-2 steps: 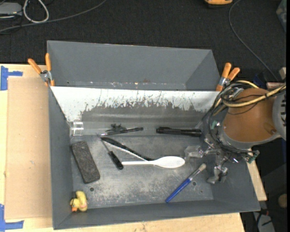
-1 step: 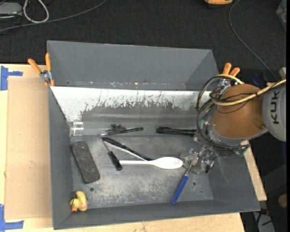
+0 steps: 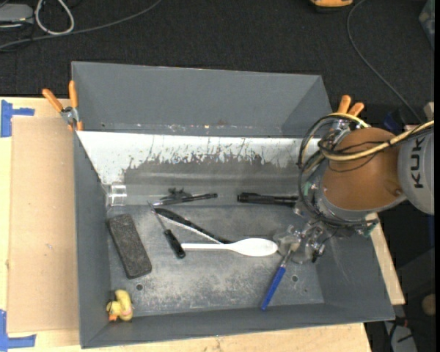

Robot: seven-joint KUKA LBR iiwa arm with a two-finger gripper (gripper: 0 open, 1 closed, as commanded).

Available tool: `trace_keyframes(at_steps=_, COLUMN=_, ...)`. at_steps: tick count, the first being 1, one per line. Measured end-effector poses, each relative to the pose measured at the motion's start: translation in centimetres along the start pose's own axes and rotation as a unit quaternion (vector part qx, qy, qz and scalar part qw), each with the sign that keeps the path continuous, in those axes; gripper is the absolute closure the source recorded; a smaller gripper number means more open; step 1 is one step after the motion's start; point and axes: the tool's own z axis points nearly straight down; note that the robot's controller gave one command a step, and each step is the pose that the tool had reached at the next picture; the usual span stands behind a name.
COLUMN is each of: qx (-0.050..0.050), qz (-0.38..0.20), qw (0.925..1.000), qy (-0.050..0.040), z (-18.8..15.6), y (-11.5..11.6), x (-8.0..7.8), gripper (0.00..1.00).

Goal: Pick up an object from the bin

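So the grey metal bin [image 3: 205,108] is pretty sparse, with stuff just scattered over the floor and no heap. The arm [image 3: 359,178], with its brownish-orange cover and a loop of cables on top, comes in over the right rim, and the gripper [image 3: 302,246] is down low over the right part of the floor. Honestly can't make out if it's spread or pinched together, since that end is just a dark tangle of metal from this angle. I don't see anything held in it.

One of the closest things is the white spoon [image 3: 235,248]. It's lying flat mid-floor with its bowl pointing right, and the bowl tip is just beside the gripper on its left, maybe touching, hard to say. The handle runs off to the left, away from it.

The dark grey block [image 3: 129,246], kind of sponge-looking, lies well off on the left side. A blue pen [image 3: 273,287] lies at an angle just on the near side of the gripper. Two black pen-like things [image 3: 268,198] [image 3: 185,196] lie along the far wall, and a thin black stick [image 3: 191,227] and a short black marker [image 3: 174,242] are by the spoon handle. There's a clear little cup [image 3: 117,195] at the far left and a yellow rubber duck [image 3: 119,306] in the near left corner.
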Motion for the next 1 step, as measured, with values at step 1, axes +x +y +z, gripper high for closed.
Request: trace_keyframes(at_steps=1, qx=-0.004, qz=0.001, qw=1.0, qy=0.0012, z=-2.66, y=0.26, x=0.02, gripper=1.0)
